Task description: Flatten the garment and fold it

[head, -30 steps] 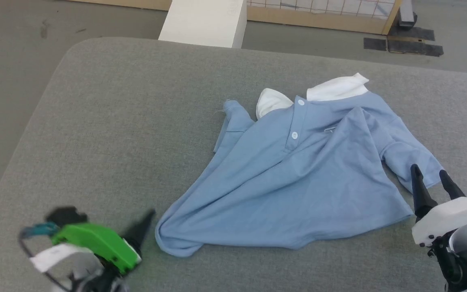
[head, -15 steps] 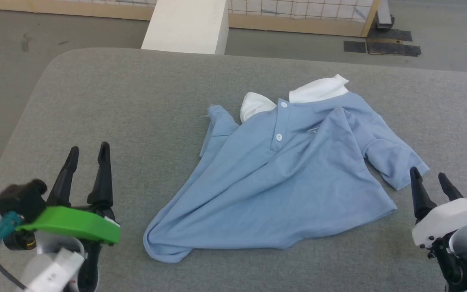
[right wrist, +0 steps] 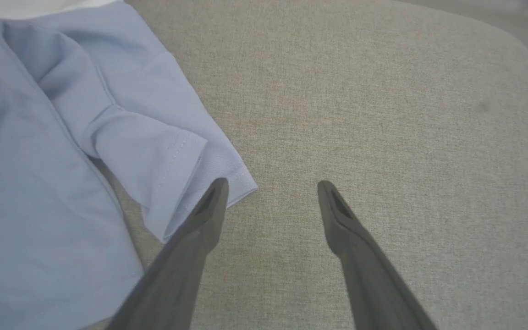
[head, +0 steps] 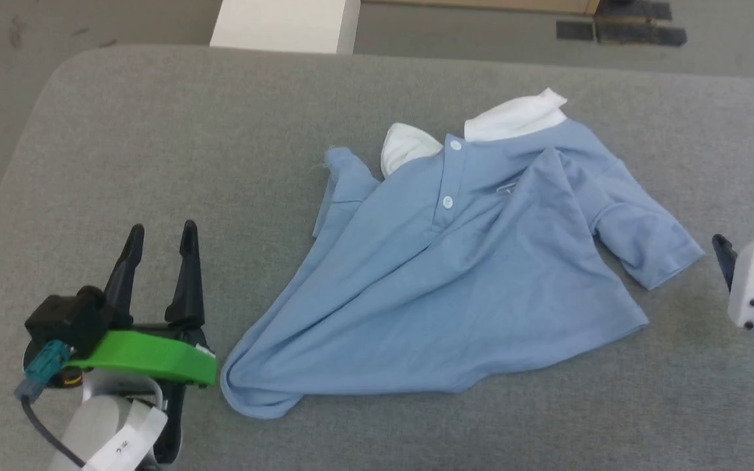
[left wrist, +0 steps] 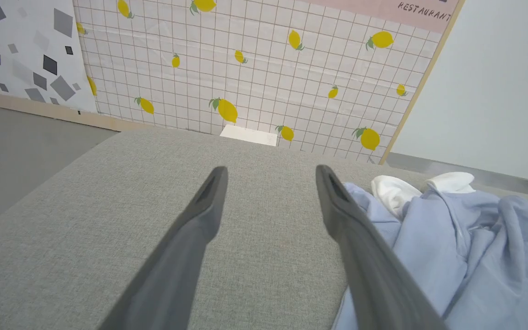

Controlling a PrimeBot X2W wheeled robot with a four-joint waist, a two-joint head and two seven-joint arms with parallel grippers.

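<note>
The garment, a light blue polo shirt with a white collar and white buttons, lies crumpled on the grey fabric table. Its body is bunched diagonally and one sleeve is spread to the right. My left gripper stands open to the left of the bunched lower corner, apart from it, with nothing between its fingers. In the left wrist view the left gripper is open with the garment at its right. The right gripper is at the right edge. In the right wrist view the right gripper is open, its left fingertip over the sleeve's cuff.
A white box stands on the floor beyond the table's far edge, with dark tape patches to its right. A lemon-patterned wall panel rises behind. The table's rounded corner is at the far left.
The left gripper has drawn back from the garment's lower left corner, turned its fingers up the table and opened. The right gripper has shifted toward the view's right edge. The camera has moved too.
</note>
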